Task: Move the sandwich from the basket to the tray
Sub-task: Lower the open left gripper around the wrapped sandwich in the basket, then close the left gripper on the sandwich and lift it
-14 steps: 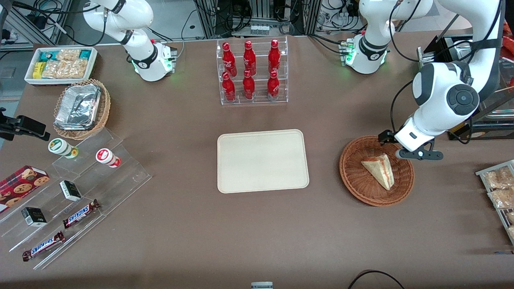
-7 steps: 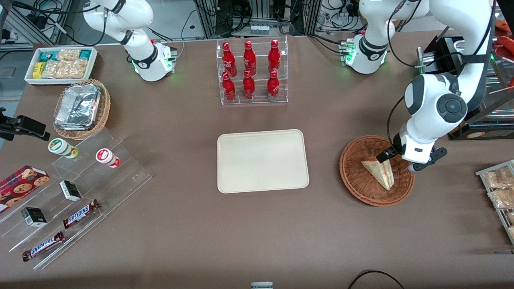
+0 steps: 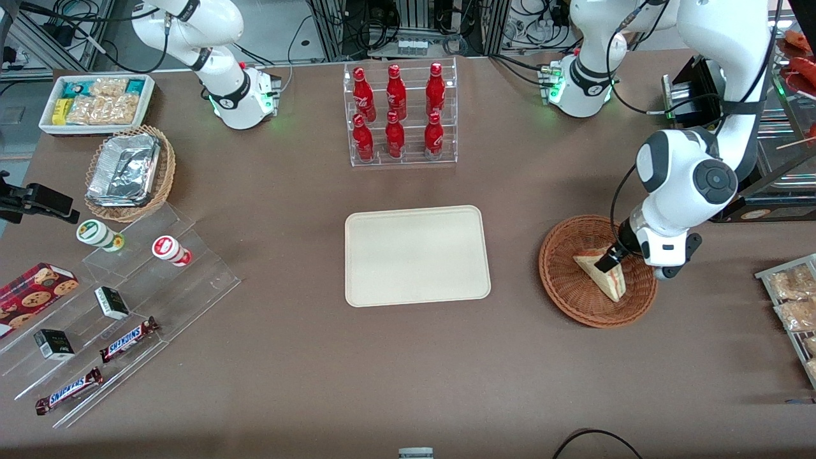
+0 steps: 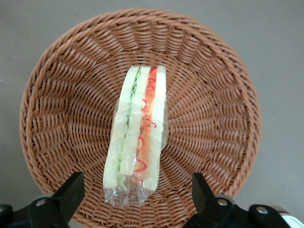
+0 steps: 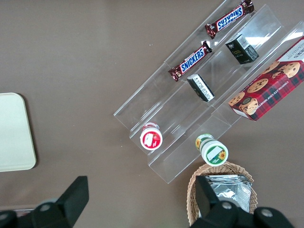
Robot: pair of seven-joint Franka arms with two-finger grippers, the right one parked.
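Pincer (image 4: pixel 135 199) of the working left arm is positioned directly above the sandwich (image 4: pixel 137 140), fingers spread wide apart, one finger (image 4: pixel 71 192) on each long side of the wedge and neither touching it. In the front view the pincer (image 3: pixel 613 259) sits over the wide end of the sandwich (image 3: pixel 602 275), inside the rim of the basket (image 3: pixel 567 290).

Sandwich location: lying in the middle of the basket (image 4: pixel 61 104) floor, wrapped in clear film, cut face up so the red and green filling layers show between the pale bread slices. Its long axis runs diagonally in the front view; the narrow tip points toward the front camera and slightly toward the working arm's end of the worktop (image 3: pixel 408 357), while the wide end lies farther from the camera, under the pincer.

Surroundings: the basket holds only the sandwich. The tray (image 3: pixel 417 255) lies flat on the worktop beside the basket, toward the parked arm's end, with a strip of bare worktop between them. A clear rack of red bottles (image 3: pixel 398 115) stands farther from the camera than the tray. A wire rack of snack packets (image 3: pixel 790 306) lies near the basket at the working arm's end.

Arm pose: the left arm (image 3: pixel 692 178) is folded downward, wrist over the basket edge, pincer pointing steeply down.
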